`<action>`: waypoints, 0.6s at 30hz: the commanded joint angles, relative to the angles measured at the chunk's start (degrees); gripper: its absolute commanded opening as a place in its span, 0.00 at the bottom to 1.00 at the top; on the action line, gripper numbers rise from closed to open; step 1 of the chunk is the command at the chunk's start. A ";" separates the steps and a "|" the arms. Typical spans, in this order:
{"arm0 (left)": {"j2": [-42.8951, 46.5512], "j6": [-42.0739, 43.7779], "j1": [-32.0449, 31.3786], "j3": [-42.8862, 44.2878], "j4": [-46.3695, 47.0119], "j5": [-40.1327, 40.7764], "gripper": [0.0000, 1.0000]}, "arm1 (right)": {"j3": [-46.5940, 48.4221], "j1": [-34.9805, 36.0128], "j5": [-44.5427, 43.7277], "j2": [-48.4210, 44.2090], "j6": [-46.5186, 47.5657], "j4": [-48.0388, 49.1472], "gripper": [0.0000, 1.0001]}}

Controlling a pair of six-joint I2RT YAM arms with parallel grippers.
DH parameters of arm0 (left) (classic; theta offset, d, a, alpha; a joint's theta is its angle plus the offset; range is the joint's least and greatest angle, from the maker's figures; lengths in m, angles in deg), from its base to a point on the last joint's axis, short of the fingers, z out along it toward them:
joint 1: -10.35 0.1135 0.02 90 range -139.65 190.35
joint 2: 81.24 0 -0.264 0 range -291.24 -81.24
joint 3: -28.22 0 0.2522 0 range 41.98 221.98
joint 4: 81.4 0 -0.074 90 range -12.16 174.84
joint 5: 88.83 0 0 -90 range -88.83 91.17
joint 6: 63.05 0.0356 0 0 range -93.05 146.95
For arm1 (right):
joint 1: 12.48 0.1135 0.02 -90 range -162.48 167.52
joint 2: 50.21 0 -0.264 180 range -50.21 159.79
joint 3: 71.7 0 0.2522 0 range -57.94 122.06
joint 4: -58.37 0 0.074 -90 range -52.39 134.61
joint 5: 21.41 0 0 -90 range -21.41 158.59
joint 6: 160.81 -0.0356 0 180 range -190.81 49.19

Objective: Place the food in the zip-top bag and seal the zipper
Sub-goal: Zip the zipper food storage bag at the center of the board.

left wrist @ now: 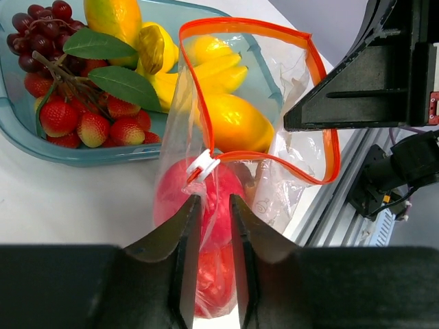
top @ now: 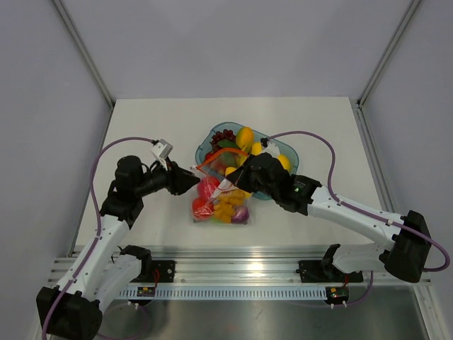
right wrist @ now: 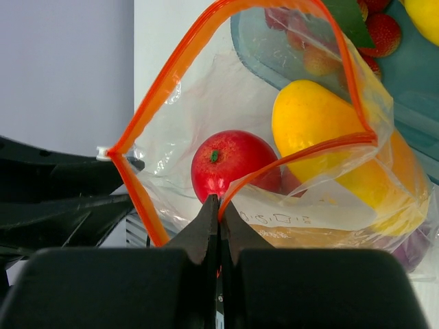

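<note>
At the bag's left side, the left tool (left wrist: 214,223) has its two fingers parted around the side edge of the zip-top bag (top: 219,202), with clear film bunched in the gap between them, just below a small white slider (left wrist: 202,166). Opposite it, the right tool (right wrist: 219,209) is fully closed, its tips pinching the near lip of the bag right at the zipper (left wrist: 322,86). Held by the right tool only, the bag stands on the white tabletop (top: 156,120) with its mouth raised. The orange-red strip is unsealed and spreads in a wide loop, and the slider sits at the end by the left tool. Inside the bag lies part of the food: a red apple (right wrist: 230,164) low down, with orange and purple pieces beside it in the overhead view. A large yellow fruit (right wrist: 315,123) shows through the film, though I cannot tell whether it is inside the bag or just behind it. Just beyond the bag's mouth sits a blue-tinted clear tray (left wrist: 41,147), close against the bag. It holds more pieces: strawberries (left wrist: 89,127), a bunch of dark grapes (left wrist: 38,34) with green leaves (left wrist: 110,79), and yellow fruit (left wrist: 206,62) further back.
</note>
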 commanded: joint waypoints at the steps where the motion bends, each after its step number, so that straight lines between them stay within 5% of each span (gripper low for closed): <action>1: -0.58 0.72 0.27 1.23 1.54 -1.14 0.47 | 0.94 -0.45 -0.50 -1.21 0.57 1.82 0.00; 3: -1.63 0.99 0.27 1.76 0.66 -0.61 0.64 | 0.94 -0.45 -0.59 -1.30 0.48 1.74 0.00; 11: -4.98 1.87 0.27 3.52 -1.36 0.18 0.66 | 0.85 -0.45 -0.50 -1.47 0.57 1.91 0.00; 14: -4.37 1.34 0.27 3.08 0.04 0.01 0.57 | 0.85 -0.45 -0.33 -1.30 0.66 2.09 0.00; 18: -3.66 -0.32 0.27 2.73 1.27 -0.52 0.24 | 0.85 -0.45 -0.33 -1.21 0.92 1.91 0.00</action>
